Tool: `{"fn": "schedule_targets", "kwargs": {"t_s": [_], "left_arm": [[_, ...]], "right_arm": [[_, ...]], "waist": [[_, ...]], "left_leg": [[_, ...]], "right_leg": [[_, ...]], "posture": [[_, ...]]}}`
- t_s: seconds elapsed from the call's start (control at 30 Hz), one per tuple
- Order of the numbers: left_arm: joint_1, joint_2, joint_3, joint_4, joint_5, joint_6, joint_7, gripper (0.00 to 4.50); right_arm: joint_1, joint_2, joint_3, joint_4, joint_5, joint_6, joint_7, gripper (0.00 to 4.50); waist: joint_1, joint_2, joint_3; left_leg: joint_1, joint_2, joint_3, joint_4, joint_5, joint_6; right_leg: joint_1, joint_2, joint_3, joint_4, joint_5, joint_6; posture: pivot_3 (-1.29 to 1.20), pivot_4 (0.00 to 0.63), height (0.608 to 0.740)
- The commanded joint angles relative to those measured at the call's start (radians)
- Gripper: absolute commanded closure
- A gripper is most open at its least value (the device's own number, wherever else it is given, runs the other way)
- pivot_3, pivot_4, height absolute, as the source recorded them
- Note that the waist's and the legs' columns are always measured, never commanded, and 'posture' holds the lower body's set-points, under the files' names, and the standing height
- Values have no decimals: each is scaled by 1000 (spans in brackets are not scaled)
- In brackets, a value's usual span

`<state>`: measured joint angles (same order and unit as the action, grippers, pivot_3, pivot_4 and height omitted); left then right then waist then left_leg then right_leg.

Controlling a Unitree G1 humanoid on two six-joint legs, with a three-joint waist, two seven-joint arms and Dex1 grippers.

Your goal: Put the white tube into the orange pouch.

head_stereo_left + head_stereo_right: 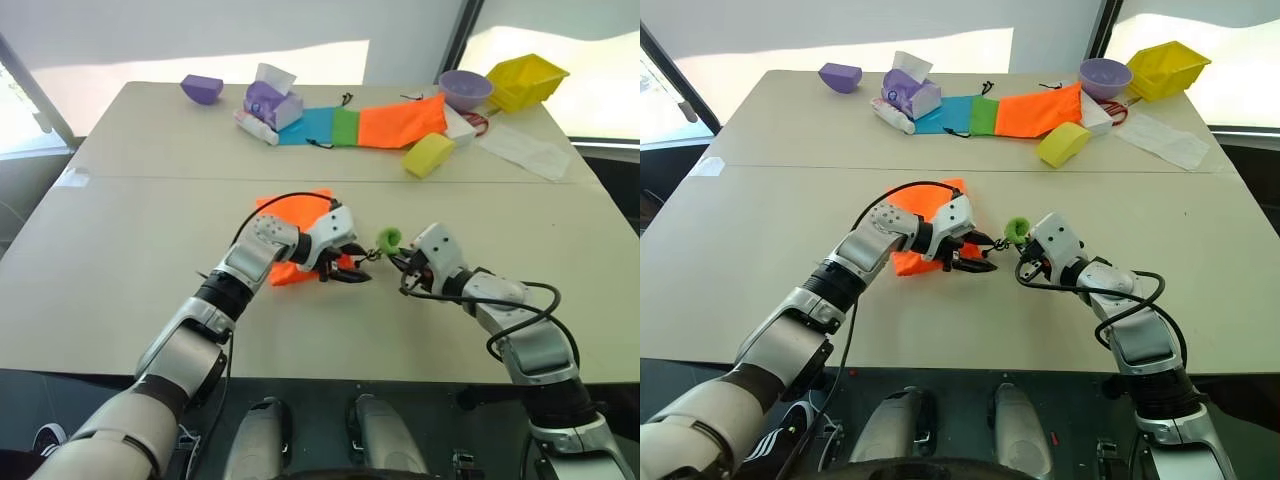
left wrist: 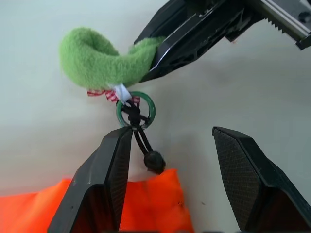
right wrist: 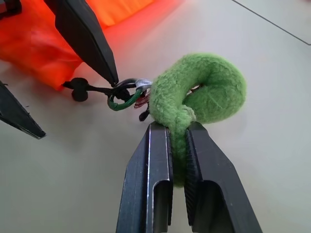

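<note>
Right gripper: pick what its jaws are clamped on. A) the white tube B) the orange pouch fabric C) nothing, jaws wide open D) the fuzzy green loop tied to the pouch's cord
D: in the right wrist view the right gripper has its jaws pressed shut on the fuzzy green loop, which hangs from the cord ring of the orange pouch.

A pale bench [image 1: 120,300] carried a row of flat cloths along its far side: blue [image 1: 310,127], green [image 1: 345,126] and orange [image 1: 400,120], touching edge to edge. At the blue end stood a purple tissue box [image 1: 272,103] with white tissue rising from it. A small purple bowl-like piece [image 1: 202,88] lay further left. A yellow sponge [image 1: 429,155] sat near the orange cloth, with a lilac bowl [image 1: 465,89] and a yellow bin [image 1: 526,80] beyond.
</note>
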<state>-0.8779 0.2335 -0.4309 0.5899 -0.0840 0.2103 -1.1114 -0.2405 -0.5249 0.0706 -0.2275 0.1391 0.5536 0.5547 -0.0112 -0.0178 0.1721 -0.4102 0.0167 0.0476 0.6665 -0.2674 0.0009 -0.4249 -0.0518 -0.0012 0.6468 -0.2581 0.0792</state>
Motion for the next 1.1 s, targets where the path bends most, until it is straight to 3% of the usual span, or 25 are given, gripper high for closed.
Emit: {"fn": "schedule_targets", "kwargs": {"t_s": [0.03,0.07,0.47,1.03,1.1], "left_arm": [[-2,6,18,-9,39,-39,24,3002],[2,9,11,-9,58,-67,33,3463],[23,-20,66,-8,24,41,1,3463],[27,-37,115,5,22,42,26,3463],[28,-38,119,9,27,32,40,3989]], "right_arm": [[-13,5,-7,-49,-6,-13,-12,4500],[-15,7,-5,-52,-6,-12,-14,4500],[-37,21,0,-75,-12,14,-32,4500],[-35,14,2,-98,-14,31,-32,4500],[-35,14,2,-97,-15,31,-33,4500]], "waist": [[0,0,0],[0,0,0],[0,0,0],[0,0,0],[-1,0,0]], "left_leg": [[0,0,0,0,0,0],[0,0,0,0,0,0],[0,0,0,0,0,0],[0,0,0,1,0,0],[0,0,0,1,0,0]], "right_leg": [[0,0,0,0,0,0],[0,0,0,0,0,0],[0,0,0,1,0,0],[0,0,0,2,0,0],[0,0,0,2,0,0]], "posture": [[0,150,740],[0,150,740],[0,150,740],[0,150,740],[0,150,740]]}}
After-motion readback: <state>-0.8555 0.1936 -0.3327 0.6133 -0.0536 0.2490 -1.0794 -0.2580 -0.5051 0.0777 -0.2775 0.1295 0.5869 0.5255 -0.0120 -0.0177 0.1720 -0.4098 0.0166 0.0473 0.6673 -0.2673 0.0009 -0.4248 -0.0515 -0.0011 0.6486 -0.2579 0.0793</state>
